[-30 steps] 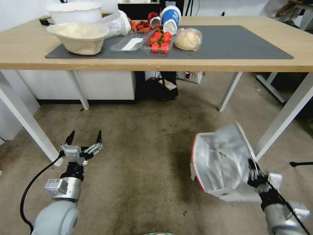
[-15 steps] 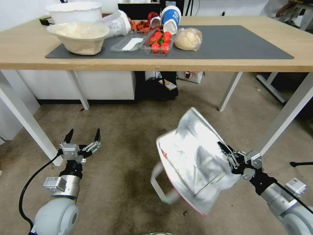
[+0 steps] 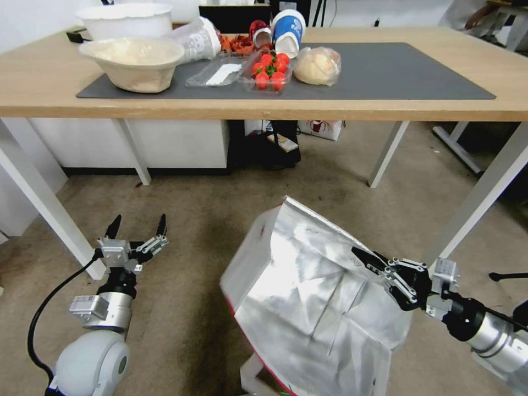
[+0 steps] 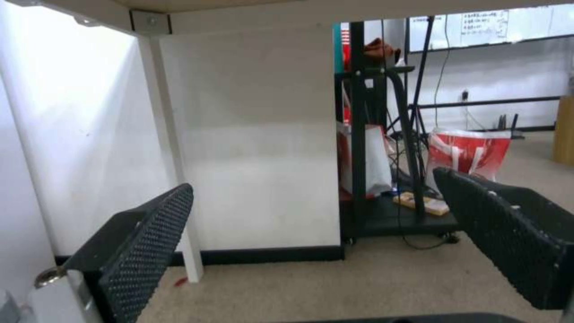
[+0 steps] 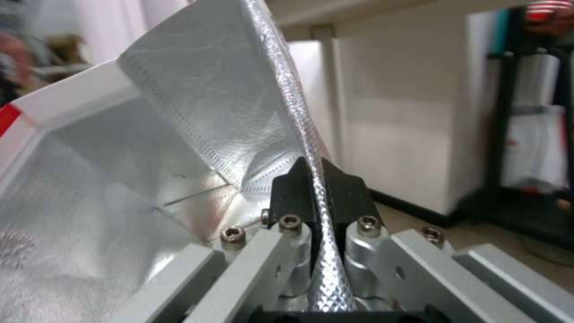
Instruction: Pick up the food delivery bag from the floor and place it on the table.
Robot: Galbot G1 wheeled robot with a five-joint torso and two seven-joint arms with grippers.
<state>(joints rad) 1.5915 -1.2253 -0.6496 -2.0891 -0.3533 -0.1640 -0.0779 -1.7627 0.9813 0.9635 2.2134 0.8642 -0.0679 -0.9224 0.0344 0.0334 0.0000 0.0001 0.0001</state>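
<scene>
The food delivery bag point(image 3: 308, 297) hangs tilted above the floor point(image 3: 209, 220), its crinkled silver foil lining facing me, with a thin red edge and a white loop handle at its lower side. My right gripper point(image 3: 367, 263) is shut on the bag's foil rim; the right wrist view shows the rim pinched between the black fingertips of the right gripper point(image 5: 314, 172), with the bag point(image 5: 179, 134) opening beyond. My left gripper point(image 3: 137, 226) waits open low at the left, and nothing lies between the two pads of the left gripper point(image 4: 323, 220). The table point(image 3: 55, 82) with its dark grey mat stands ahead.
On the mat's left half stand bowls point(image 3: 135, 60), a tray of tomatoes point(image 3: 268, 69), a bagged bun point(image 3: 317, 66) and cups. White table legs point(image 3: 484, 192) flank the floor space. A black rack point(image 3: 269, 143) stands under the table, and a white panel point(image 4: 251, 134) lies ahead of the left gripper.
The right gripper has swung the bag leftward and up from the floor, turning its foil lining toward me. The left arm has barely shifted.
</scene>
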